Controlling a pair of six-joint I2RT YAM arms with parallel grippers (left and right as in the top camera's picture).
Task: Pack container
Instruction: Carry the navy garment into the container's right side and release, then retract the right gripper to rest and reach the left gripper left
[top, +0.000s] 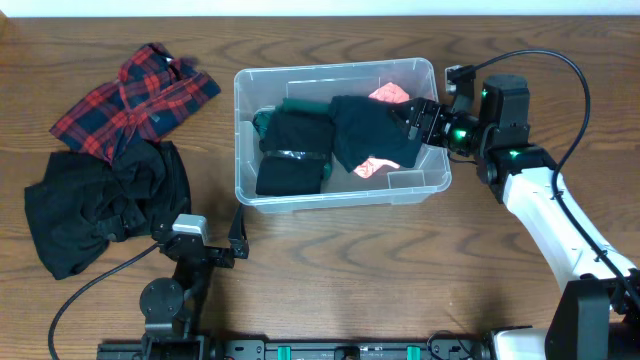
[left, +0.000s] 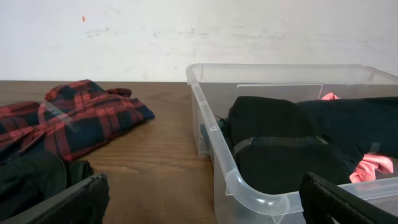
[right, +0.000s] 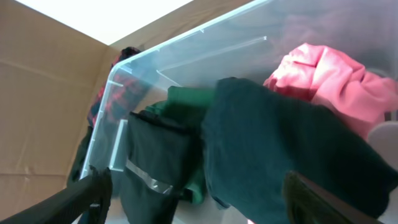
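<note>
Over the right end of the container (top: 340, 196), my right gripper (top: 420, 122) hangs open by a dark garment (top: 372, 135), gripping nothing. Its long axis runs left-right at mid-table; the plaid shirt (top: 135, 95) lies beyond its left end, nearer my open left gripper (top: 212, 236).

Container (top: 340, 68): clear plastic bin, rounded corners, no lid. Sits upright on table (top: 400, 270), near centre, long side running left-right. Partly filled with clothes (top: 300, 150) in black, dark green and pink, heaped inside.
</note>
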